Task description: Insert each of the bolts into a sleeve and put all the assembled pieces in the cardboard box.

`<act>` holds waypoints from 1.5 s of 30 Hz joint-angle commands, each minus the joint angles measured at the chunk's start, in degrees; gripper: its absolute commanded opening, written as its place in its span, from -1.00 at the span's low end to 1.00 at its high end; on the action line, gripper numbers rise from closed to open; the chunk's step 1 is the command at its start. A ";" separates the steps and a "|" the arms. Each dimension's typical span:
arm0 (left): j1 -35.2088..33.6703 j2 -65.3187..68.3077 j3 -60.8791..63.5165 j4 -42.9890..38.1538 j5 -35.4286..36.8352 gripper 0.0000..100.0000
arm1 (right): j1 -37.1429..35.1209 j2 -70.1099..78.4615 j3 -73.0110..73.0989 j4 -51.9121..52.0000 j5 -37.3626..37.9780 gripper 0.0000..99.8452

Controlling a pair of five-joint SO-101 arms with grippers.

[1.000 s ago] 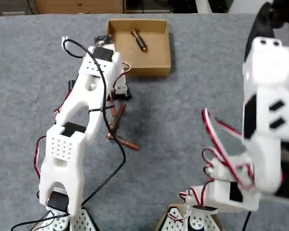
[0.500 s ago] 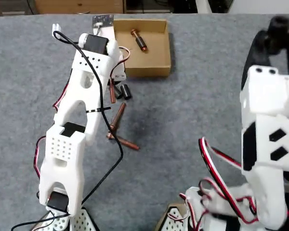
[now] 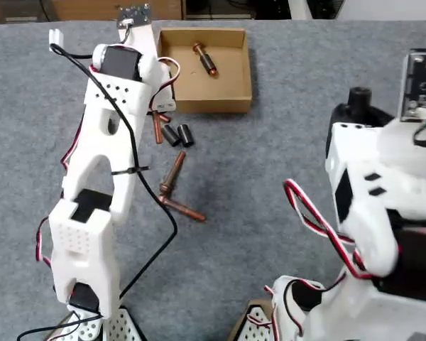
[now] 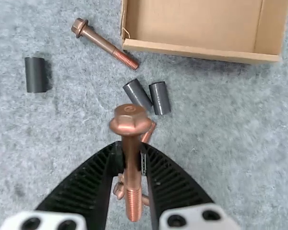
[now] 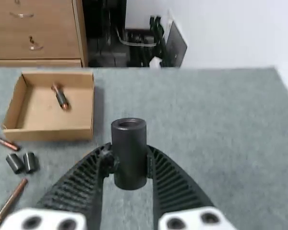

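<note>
Left wrist view: a copper-coloured bolt with a hexagonal flanged head and threaded tip is clamped by its shank between the ribbed black jaws of the left gripper, which are closed tight on it above the grey, felt-like tabletop. Below lie two short, smooth black sleeves side by side just off the near wall of the cardboard box. A third sleeve lies well apart from them, and a loose bolt lies at the box's corner. In the right wrist view the right gripper pinches an upright black sleeve, its bore showing. The box holds one assembled piece. In the high view two more bolts meet at their heads near the tabletop's middle. Since a second ago the left arm has swung toward the far left corner, uncovering the paired sleeves, and the right arm has shifted too.
</note>
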 commanded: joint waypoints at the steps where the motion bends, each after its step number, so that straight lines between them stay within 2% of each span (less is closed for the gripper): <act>1: -0.70 -6.90 1.23 0.62 -0.44 -0.97 | 0.57 -3.03 7.69 -5.19 -0.18 -1.00; 11: -0.70 -12.79 4.84 0.62 -0.44 -0.97 | -0.13 -7.08 24.84 -15.91 -0.18 -1.00; 16: -0.70 -15.25 5.19 0.62 -0.44 -0.97 | -5.67 -7.08 28.88 -17.23 -0.53 -1.00; 23: -0.70 -22.20 10.64 0.62 -0.62 -0.97 | -12.53 -7.16 37.32 -27.78 -0.62 -1.00; 26: -0.70 -25.89 14.07 -0.26 -2.99 -0.97 | -16.13 -7.16 41.01 -31.12 -0.62 -1.00; 34: -0.79 -40.40 31.47 -9.23 -4.84 -0.97 | -23.78 -7.16 50.42 -40.79 -0.62 -1.00; 45: -0.70 -66.15 65.93 -30.51 -4.84 -0.96 | -30.81 -8.48 61.85 -49.23 -0.62 -1.00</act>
